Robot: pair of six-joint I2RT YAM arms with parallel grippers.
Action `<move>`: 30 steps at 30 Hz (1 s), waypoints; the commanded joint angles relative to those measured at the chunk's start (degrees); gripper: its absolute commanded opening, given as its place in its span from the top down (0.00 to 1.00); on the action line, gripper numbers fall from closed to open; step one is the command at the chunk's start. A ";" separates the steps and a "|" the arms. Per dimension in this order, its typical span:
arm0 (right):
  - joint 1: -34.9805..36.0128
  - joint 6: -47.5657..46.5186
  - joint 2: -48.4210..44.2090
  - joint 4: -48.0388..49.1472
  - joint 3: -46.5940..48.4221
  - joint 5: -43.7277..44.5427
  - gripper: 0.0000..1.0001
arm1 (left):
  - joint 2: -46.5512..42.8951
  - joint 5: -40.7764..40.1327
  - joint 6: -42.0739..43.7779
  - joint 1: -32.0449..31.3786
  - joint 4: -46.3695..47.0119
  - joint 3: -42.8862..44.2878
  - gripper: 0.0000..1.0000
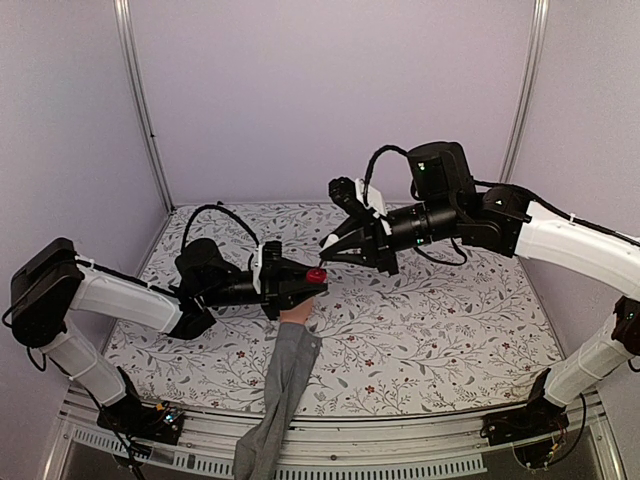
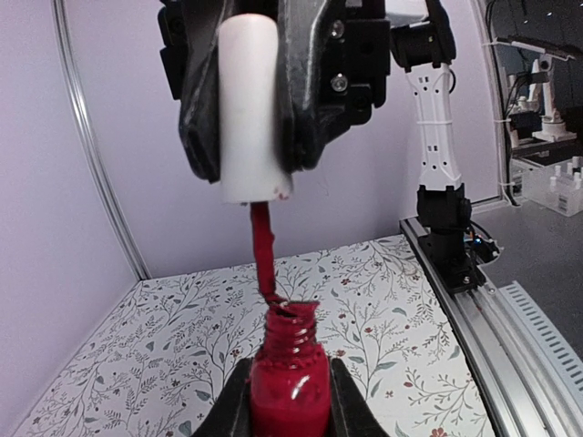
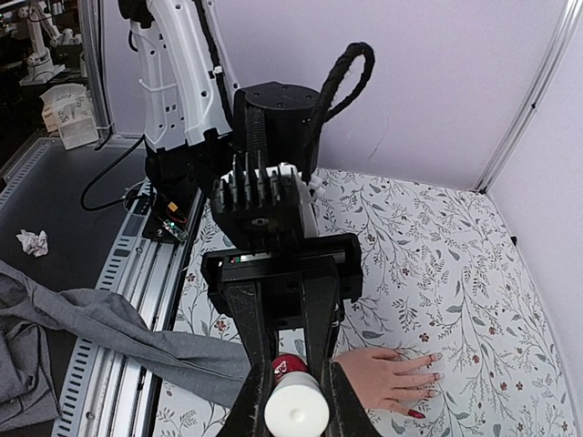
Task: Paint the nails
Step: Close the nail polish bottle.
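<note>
As lilac walls [image 1: 330, 100] ring the floral cloth [image 1: 430, 330], left gripper [image 2: 290, 410] clamps the open bottle [image 2: 291, 350], red polish [image 2: 287, 396] inside. Right gripper [image 3: 293, 401] pinches its brush cap [image 3: 296, 414].

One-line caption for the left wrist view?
Left gripper holds the open red bottle; right gripper holds the white cap, its brush tip at the bottle's mouth.

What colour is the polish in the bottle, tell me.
Deep red, in the bottle; clearest in the left wrist view.
</note>
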 commanded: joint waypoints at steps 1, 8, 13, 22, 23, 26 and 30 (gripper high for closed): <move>0.50 -0.39 -0.74 0.79 1.50 1.18 1.00 | 0.76 -0.27 0.51 -0.75 0.55 1.28 1.00; 0.49 -0.47 -1.36 0.92 1.40 1.24 1.00 | 1.14 -0.45 0.31 -0.73 0.71 1.38 1.00; 0.57 -0.47 -1.65 1.16 1.22 1.31 1.00 | 1.16 -0.45 0.22 -0.74 0.80 1.37 1.00; 0.50 -0.39 -2.06 1.53 0.96 2.00 1.00 | 1.58 -0.46 0.09 -0.69 0.79 1.47 1.00; 0.50 -0.38 -2.03 1.59 0.96 2.12 1.00 | 1.58 -0.44 0.01 -0.67 0.87 1.45 1.00; 0.56 -0.38 -1.94 1.44 0.96 1.86 1.00 | 1.53 -0.51 0.11 -0.66 0.81 1.57 1.00; 0.52 -0.46 -1.76 1.18 0.79 1.35 1.00 | 1.34 -0.54 0.05 -0.69 0.76 1.57 1.00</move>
